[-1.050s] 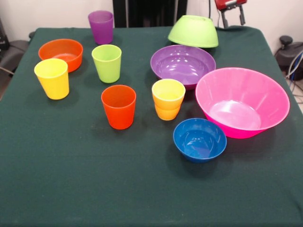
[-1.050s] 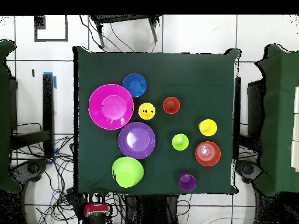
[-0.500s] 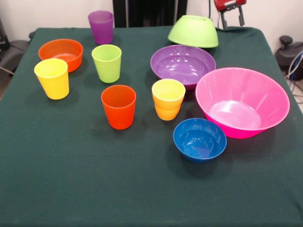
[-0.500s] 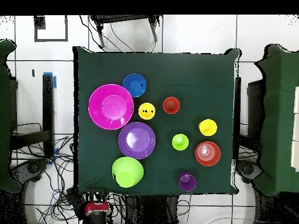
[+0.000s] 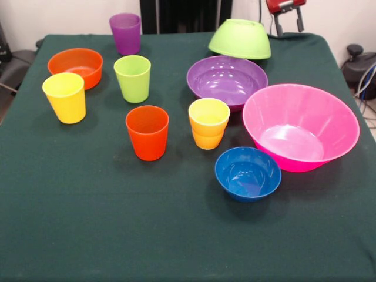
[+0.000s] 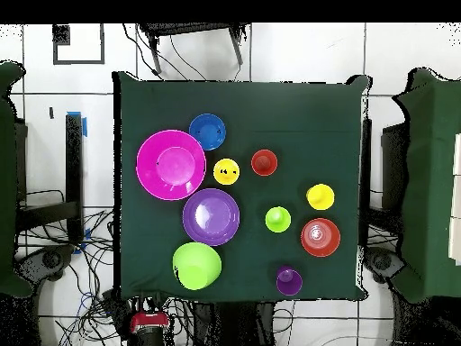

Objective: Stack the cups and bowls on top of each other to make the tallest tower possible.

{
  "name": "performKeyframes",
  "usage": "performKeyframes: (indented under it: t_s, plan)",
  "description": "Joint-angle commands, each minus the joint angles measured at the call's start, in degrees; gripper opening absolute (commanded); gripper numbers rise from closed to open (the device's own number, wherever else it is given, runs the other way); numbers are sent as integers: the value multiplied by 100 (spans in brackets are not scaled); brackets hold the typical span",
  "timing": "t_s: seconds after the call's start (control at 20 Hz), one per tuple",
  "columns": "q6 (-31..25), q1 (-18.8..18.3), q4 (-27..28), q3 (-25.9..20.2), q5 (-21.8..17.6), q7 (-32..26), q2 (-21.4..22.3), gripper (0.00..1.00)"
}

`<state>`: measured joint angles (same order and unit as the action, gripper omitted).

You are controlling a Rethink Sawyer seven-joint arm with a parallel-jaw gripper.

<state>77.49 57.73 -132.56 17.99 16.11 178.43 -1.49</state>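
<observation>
Nearest, low and right of centre in the front view, we list a small blue bowl (image 5: 247, 173) standing upright on the green-covered counter (image 5: 88, 229). Just behind it to the right sits the very large pink bowl (image 5: 301, 126), also upright and apart from the blue one. At mid-frame we record a yellow-orange cup (image 5: 208, 123), which looks like two cups nested one inside the other, and to its left a separate orange-red cup (image 5: 147, 132). Further left stands a yellow cup (image 5: 64, 97).

Behind these, we note a lime green cup (image 5: 133, 78) left of centre and a purple bowl (image 5: 227, 80) right of centre, its rim close to the pink bowl's. At the left, an orange bowl (image 5: 76, 66) sits just behind the yellow cup.

At the far edge we list a purple cup (image 5: 126, 33) at upper left, and a lime green bowl (image 5: 240, 39) turned upside down at upper right.

The end effector (image 5: 288, 19) shows at the top right edge of the front view, beyond the lime green bowl; its two fingers hang apart and hold nothing. In the overhead view it lies off the counter at the bottom left (image 6: 147, 322).
</observation>
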Motion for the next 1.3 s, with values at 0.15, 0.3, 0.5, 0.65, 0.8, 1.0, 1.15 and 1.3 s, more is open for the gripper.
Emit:
performKeyframes:
  t_s: [0.15, 0.3, 0.5, 0.65, 0.8, 1.0, 1.15, 1.3]
  plan:
    - [-1805, 126, -1523, -839, -324, 126, -892, 100]
    - [-1882, 21, -1618, -774, -550, 65, -748, 100]
    - [-1896, 8, -1690, -751, -604, 47, -682, 100]
    - [-1832, 48, -1696, -756, -582, 84, -701, 100]
    - [-1733, 13, -1647, -717, -651, 148, -789, 100]
    - [-1722, -4, -1585, -765, -608, 206, -840, 100]
    - [-1710, 41, -1518, -849, -474, 270, -929, 100]
    - [-1698, 67, -1421, -898, -394, 303, -1069, 100]
